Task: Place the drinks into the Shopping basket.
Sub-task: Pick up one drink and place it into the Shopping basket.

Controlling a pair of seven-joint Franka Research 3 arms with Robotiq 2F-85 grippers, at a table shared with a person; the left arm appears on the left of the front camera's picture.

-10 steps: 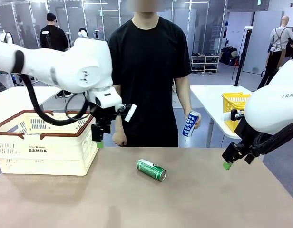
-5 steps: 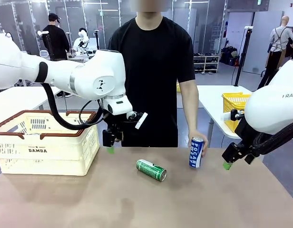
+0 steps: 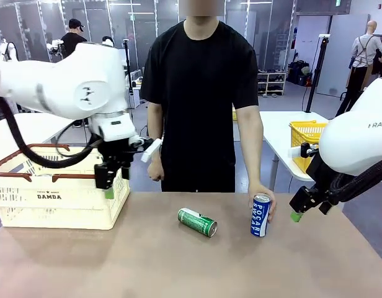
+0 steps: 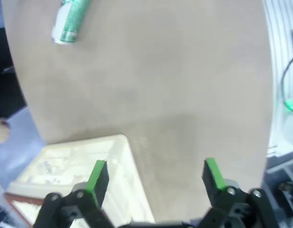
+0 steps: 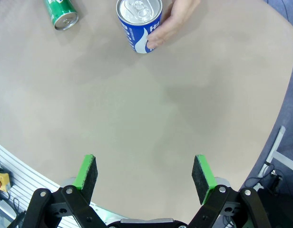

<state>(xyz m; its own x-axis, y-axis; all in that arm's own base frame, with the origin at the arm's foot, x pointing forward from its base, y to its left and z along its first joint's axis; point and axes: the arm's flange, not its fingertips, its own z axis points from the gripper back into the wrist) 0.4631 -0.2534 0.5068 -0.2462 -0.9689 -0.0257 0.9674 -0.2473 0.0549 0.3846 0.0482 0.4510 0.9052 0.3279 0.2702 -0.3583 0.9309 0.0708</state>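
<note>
Left gripper (image 3: 109, 186): I see its jaws released and empty, hanging over the right end of the cream slotted plastic shopping basket (image 3: 54, 205) with the brown rim.
Right gripper (image 3: 296, 215): jaws released, empty, above the brown bench (image 3: 178, 267), right of the cans.
Green metal can (image 3: 197, 222): on its side, mid-bench.
Blue "Pocari Sweat" can (image 3: 260, 215): upright on the bench, person's hand (image 3: 270, 198) around it.

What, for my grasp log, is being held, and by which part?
The person's hand holds the blue can by its side; left gripper and right gripper hold nothing.
</note>
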